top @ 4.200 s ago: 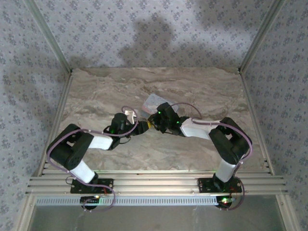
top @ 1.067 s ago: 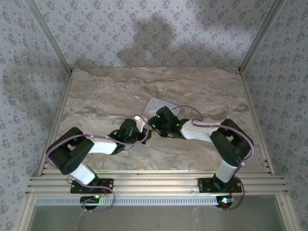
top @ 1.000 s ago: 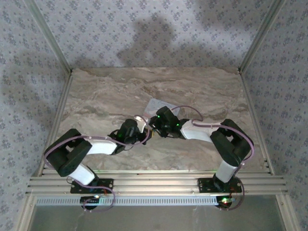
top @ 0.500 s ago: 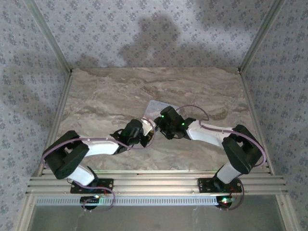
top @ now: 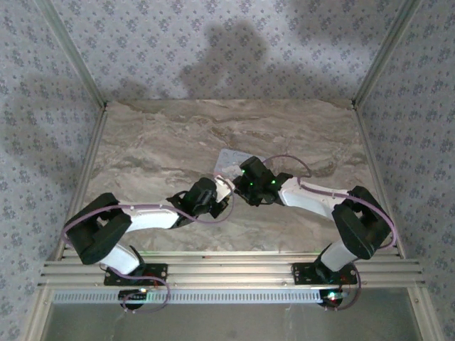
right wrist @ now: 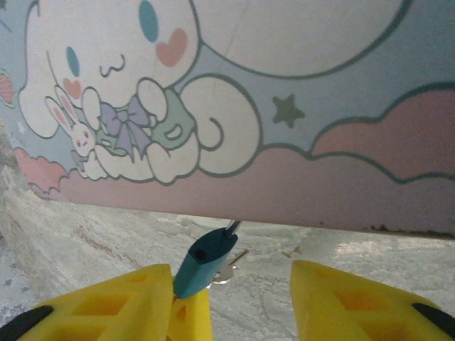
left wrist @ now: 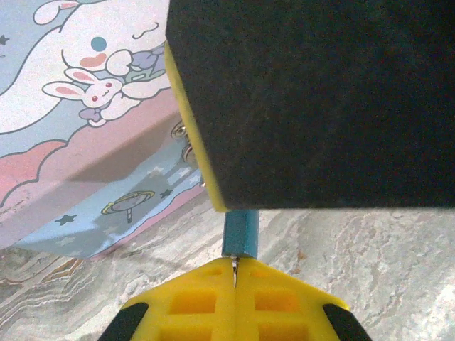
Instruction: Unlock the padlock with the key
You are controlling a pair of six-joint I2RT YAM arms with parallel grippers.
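padlock [left wrist: 240, 233], touching closed left tool [left wrist: 234, 268]

- In the top view, the left arm [top: 153, 213] is reaching from lower left toward centre.
- The right arm [top: 313, 199] is reaching in from lower right, wrists nearly meeting.
- The left gripper [left wrist: 234, 284] is pressing its fingers together.
- The right gripper [right wrist: 234, 273] is holding its fingers apart.

A pale blue and pink box [top: 229, 157] lies on the marble-patterned table [top: 156, 142], just right of centre. Its lid bears a white long-eared cartoon character, a small rabbit, clouds and stars. Walls [top: 213, 50] in grey floral paper enclose the table, and aluminium rails [top: 227, 272] run along its near edge.
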